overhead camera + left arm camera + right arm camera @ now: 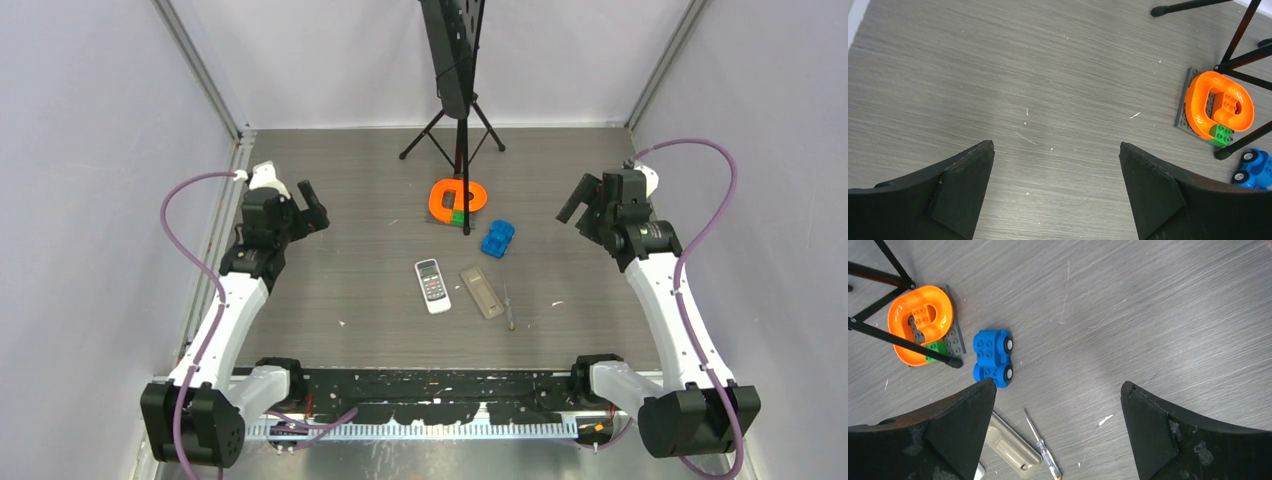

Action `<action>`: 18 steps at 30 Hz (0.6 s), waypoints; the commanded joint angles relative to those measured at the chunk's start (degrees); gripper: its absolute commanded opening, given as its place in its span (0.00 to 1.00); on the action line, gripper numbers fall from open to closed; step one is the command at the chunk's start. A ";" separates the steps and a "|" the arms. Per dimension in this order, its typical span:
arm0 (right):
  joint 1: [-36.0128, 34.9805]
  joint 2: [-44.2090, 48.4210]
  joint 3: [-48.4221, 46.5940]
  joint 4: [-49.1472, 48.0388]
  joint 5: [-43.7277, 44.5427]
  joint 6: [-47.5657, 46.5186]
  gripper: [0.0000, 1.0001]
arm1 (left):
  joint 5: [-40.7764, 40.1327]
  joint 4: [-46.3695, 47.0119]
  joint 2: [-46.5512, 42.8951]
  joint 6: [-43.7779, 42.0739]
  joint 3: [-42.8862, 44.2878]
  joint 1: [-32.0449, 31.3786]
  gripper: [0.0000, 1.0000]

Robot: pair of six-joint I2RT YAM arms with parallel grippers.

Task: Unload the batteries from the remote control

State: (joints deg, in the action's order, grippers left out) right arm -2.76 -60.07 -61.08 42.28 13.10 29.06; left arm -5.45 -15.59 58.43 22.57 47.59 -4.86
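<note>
Two claws hover high over the grey table (340,290), well apart from each other and from the work. The left claw (1055,150) has its fingers spread over bare table. The right claw (1058,387) is likewise spread and empty, to the right of a blue toy car (993,357). A black stand (460,90) rises at the back, with an orange toy (458,197) at its foot. Near mid-table lies the white remote (432,285), keypad up. Just beside it is a beige piece (482,292), then a thin stick tool (509,305). No batteries show; I judge them to be inside the remote, behind its hidden underside. The task looks unstarted: next, one claw must come down on the remote and turn it over to reach the cover. No brand or lettering is readable; the keys are too small.
</note>
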 commanded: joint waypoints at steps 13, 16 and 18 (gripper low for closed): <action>-3.74 0.21 15.55 -15.51 -32.10 13.07 1.00 | 21.09 -1.72 -4.70 15.21 -7.76 0.81 0.98; -7.80 -1.95 12.83 -9.98 -27.46 9.34 1.00 | 26.64 0.39 -5.11 19.67 -10.94 0.68 0.98; -10.08 -3.75 11.03 -6.60 -25.45 6.74 0.96 | 28.24 3.34 -6.52 22.92 -14.66 0.03 0.98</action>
State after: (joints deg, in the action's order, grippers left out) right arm -9.19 -61.69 -45.63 32.05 -13.56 39.55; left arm 14.20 -17.21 53.82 38.46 37.34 -4.38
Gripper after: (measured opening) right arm 0.984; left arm 0.984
